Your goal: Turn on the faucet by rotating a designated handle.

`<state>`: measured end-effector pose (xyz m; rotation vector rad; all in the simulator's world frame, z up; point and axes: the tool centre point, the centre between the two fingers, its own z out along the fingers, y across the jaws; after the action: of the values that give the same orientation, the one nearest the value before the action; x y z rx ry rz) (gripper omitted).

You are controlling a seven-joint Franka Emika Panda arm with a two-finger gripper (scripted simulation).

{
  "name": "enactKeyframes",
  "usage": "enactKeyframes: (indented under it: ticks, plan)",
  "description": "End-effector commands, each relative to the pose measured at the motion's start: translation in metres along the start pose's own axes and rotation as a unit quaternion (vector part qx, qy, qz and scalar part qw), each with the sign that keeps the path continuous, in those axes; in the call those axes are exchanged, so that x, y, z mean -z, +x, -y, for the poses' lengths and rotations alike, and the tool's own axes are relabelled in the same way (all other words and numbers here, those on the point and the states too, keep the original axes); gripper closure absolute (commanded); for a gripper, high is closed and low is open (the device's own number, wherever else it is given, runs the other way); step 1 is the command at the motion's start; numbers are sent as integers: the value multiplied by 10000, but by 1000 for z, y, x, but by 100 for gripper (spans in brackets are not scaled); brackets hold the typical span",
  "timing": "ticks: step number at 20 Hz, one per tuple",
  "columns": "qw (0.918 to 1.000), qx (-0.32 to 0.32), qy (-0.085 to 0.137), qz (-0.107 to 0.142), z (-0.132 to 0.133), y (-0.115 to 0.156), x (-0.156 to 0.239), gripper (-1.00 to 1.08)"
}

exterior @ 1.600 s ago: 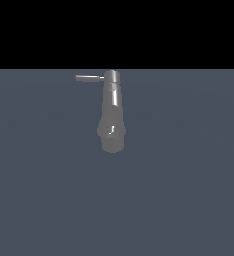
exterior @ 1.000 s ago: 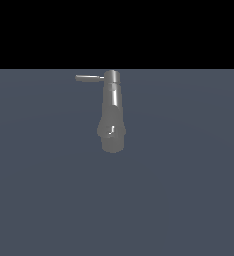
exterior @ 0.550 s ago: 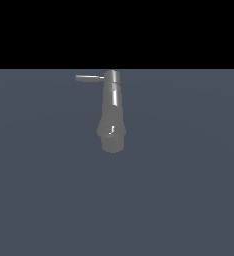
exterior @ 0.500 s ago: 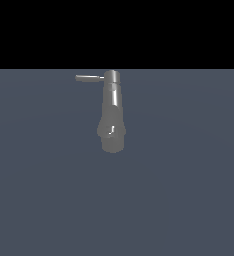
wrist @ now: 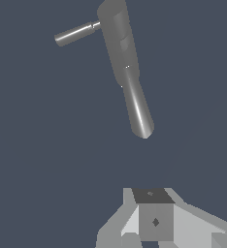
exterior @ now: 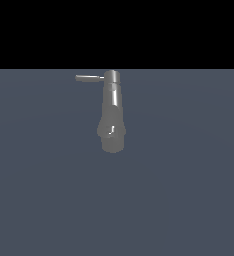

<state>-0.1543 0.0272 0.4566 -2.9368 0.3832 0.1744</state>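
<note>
The faucet (exterior: 111, 112) stands upright on the dark counter (exterior: 189, 190), its base wider than its column; the handle (exterior: 89, 77) juts from the cap toward nine o'clock in the exterior view. In the wrist view only part of the end effector (wrist: 156, 218) shows, its fingertips together, so it stands closed; it holds nothing and is well apart from the faucet (wrist: 127, 72) and handle (wrist: 76, 33).

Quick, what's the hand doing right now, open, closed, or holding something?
Hand: closed; its fingertips are together in the wrist view. It holds nothing and is apart from the faucet.
</note>
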Motion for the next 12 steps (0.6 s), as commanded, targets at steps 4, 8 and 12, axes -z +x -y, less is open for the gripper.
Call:
enactKeyframes:
  ticks: [4,8,12]
  plan:
    - [9959,-849,233,205,14,41,-15,108]
    - [9878,-1489,320,326,23,71,-29,108]
    - [9755,-2134,347,412,32,101,-45,108]
